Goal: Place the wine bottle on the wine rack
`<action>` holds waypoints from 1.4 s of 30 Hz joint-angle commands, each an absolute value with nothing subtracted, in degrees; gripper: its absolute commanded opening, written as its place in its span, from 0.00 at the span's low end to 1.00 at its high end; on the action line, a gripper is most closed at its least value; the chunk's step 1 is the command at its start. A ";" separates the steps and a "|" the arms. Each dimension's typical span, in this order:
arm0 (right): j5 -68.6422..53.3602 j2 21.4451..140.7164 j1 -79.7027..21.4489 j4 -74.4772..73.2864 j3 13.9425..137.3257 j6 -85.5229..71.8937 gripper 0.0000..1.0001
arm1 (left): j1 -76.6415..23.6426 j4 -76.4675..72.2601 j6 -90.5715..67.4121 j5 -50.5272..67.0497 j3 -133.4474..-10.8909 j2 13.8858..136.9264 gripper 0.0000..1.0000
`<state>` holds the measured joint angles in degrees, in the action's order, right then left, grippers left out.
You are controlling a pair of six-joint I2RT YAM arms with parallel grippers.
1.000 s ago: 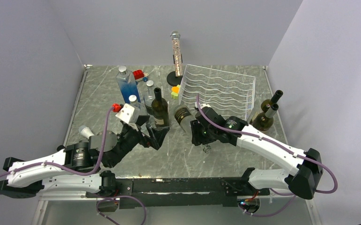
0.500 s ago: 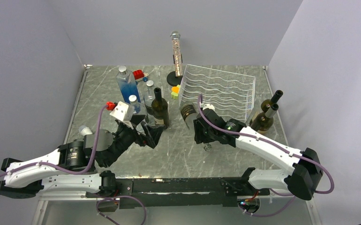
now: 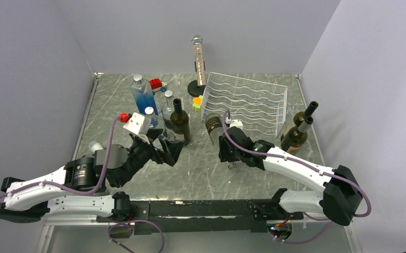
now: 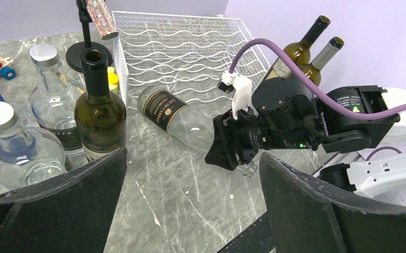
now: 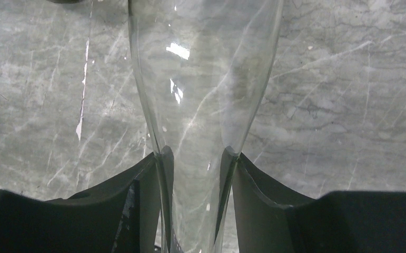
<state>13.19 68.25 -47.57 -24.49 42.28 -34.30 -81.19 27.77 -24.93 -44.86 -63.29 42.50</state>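
A: Where is the wine bottle [image 3: 213,129]?
B: It is in the middle of the top view, just below and left of the white wine rack [image 3: 245,99]. It is clear glass with a dark label. It is tilted, and its fat end points at the rack's near left corner. It is not in the rack.
A: What holds it?
B: The right gripper [image 3: 225,145] does. Its 2 black fingers [image 5: 147,190] press on the thin neck, 1 on each side. The right wrist view shows the glass squeezed between them, with the gray table [image 5: 348,79] behind it.
A: Does the bottle touch the table?
B: The pictures do not show that clearly.
A: And the left gripper [image 3: 171,150]?
B: It is spread wide and holds nothing. It sits left of the middle in the top view, just below a dark green bottle [image 3: 179,124] that stands upright. In the left wrist view its 2 fingers [image 4: 63,205] fill the bottom corners.
A: What else is near the rack?
B: 2 more dark bottles [image 3: 298,132] stand just right of it, at the right side of the frame.
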 commanded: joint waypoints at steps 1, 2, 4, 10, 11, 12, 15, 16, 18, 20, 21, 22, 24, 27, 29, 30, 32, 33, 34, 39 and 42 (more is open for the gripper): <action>20.43 65.54 -47.29 -3.49 41.90 -35.34 0.00 | -81.00 28.45 -26.33 -44.77 -66.14 42.63 0.99; 21.00 65.49 -47.30 -2.40 41.39 -35.40 0.00 | -81.06 28.80 -26.51 -44.74 -66.28 42.58 0.99; 21.85 65.03 -47.34 0.93 39.92 -34.92 0.00 | -81.04 29.44 -26.96 -44.70 -66.59 42.47 0.99; 23.21 66.08 -47.31 8.95 36.93 -33.41 0.00 | -81.08 30.29 -28.24 -44.97 -66.48 41.60 0.99; 23.46 66.77 -47.29 11.37 36.20 -32.91 0.00 | -81.00 30.32 -28.44 -45.06 -66.41 41.50 0.99; 23.95 67.64 -47.29 13.09 35.85 -32.88 0.00 | -81.05 30.37 -28.66 -44.96 -66.48 41.41 0.99; 24.41 70.97 -47.33 18.07 35.31 -32.88 0.00 | -80.98 30.77 -29.66 -44.00 -67.06 41.48 0.99; 24.60 71.79 -47.29 20.03 35.16 -33.02 0.00 | -81.01 30.98 -29.92 -43.74 -67.20 41.60 0.99; 25.63 73.52 -47.29 23.27 35.23 -33.25 0.00 | -81.07 31.02 -30.14 -43.25 -67.70 41.81 0.99; 26.54 75.44 -47.29 24.94 36.04 -33.96 0.00 | -81.04 31.07 -30.06 -42.79 -68.05 41.99 0.99; 27.19 76.55 -47.30 25.44 36.68 -34.46 0.00 | -81.01 31.14 -30.06 -42.66 -68.25 42.13 0.99; 28.05 77.69 -47.29 25.73 37.29 -35.37 0.00 | -81.04 31.45 -30.18 -42.62 -68.52 42.25 0.99; 30.46 79.73 -47.31 26.55 38.36 -37.50 0.00 | -80.97 32.06 -30.44 -42.25 -69.05 42.51 0.99; 32.87 83.08 -47.22 27.23 40.38 -39.83 0.00 | -81.02 33.10 -30.90 -41.79 -69.72 42.71 0.99; 33.37 86.07 -47.21 28.26 41.84 -40.31 0.00 | -81.04 33.75 -31.21 -41.49 -70.02 42.71 0.99; 33.52 87.38 -47.24 29.71 42.18 -40.22 0.00 | -81.03 33.89 -31.27 -41.35 -70.05 42.65 0.99; 33.85 89.87 -47.10 31.49 43.20 -40.61 0.00 | -81.03 34.28 -31.56 -41.15 -70.20 42.56 0.99; 33.84 90.96 -46.91 31.60 43.91 -40.95 0.00 | -80.98 34.50 -31.67 -41.00 -70.41 42.48 0.99; 33.95 92.10 -46.79 31.82 44.62 -41.20 0.00 | -80.98 34.69 -31.75 -40.90 -70.48 42.41 0.99; 33.38 95.99 -45.77 33.18 47.19 -42.38 0.00 | -81.04 35.67 -32.30 -40.83 -70.91 42.28 0.99; 29.79 97.13 -43.91 31.97 49.19 -44.08 0.00 | -80.99 36.30 -32.41 -40.95 -71.79 42.51 0.99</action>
